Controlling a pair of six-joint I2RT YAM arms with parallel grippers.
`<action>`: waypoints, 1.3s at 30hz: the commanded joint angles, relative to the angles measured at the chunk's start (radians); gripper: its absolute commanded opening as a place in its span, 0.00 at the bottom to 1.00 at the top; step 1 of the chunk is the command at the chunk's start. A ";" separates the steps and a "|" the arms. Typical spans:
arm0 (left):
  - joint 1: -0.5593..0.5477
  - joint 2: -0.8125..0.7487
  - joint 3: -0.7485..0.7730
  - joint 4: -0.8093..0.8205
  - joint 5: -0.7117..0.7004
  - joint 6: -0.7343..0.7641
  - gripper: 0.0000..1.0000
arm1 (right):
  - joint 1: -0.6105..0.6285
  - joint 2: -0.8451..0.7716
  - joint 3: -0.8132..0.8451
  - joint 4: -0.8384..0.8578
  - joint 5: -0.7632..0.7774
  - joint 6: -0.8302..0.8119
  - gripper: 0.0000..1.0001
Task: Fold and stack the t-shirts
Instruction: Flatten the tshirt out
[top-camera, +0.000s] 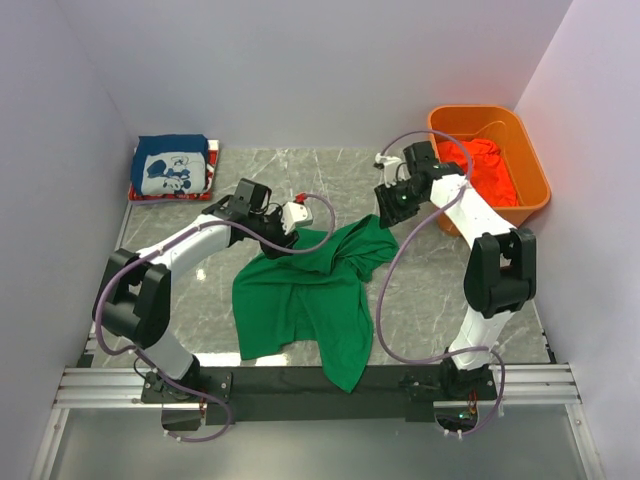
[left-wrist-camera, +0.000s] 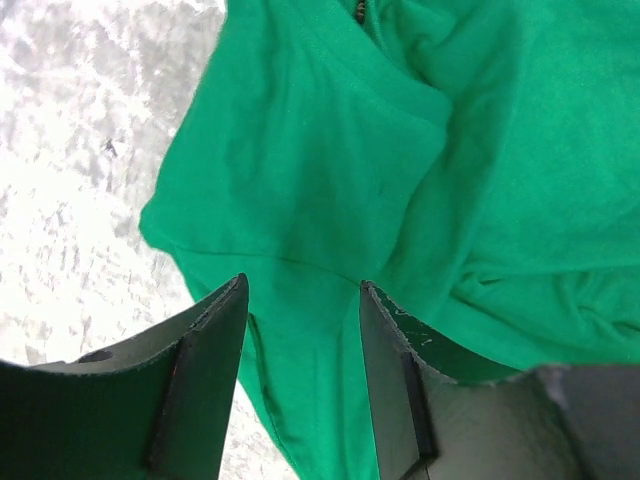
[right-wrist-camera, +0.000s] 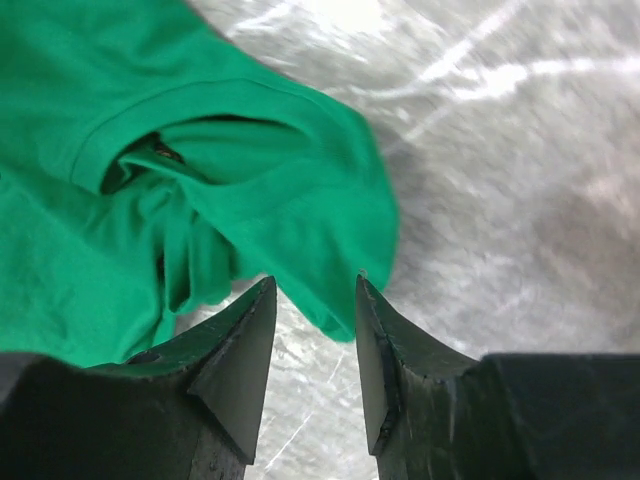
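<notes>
A bright green t-shirt (top-camera: 310, 295) lies crumpled in the middle of the table, one end hanging over the near edge. My left gripper (top-camera: 283, 232) is open over its left upper part; green cloth (left-wrist-camera: 320, 200) lies between and beyond the fingers. My right gripper (top-camera: 392, 207) is open just above the shirt's upper right corner (right-wrist-camera: 330, 290), near the collar (right-wrist-camera: 150, 150). A folded dark blue t-shirt with white cartoon print (top-camera: 172, 165) lies on a folded red one (top-camera: 210, 170) at the back left. An orange-red t-shirt (top-camera: 487, 168) lies in the bin.
A rigid orange plastic bin (top-camera: 530, 165) stands at the back right. Grey walls close the table on three sides. Bare marble table (top-camera: 440, 290) shows to the right of the green shirt and behind it.
</notes>
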 joint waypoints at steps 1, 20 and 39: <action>-0.001 0.023 0.044 -0.006 0.066 0.078 0.54 | 0.057 -0.031 -0.029 0.050 0.003 -0.076 0.44; -0.011 0.110 0.101 -0.073 0.077 0.156 0.56 | 0.144 -0.056 -0.234 0.234 0.281 -0.242 0.36; -0.145 0.074 -0.080 0.116 -0.083 0.455 0.58 | 0.140 -0.060 -0.135 0.164 0.244 -0.174 0.00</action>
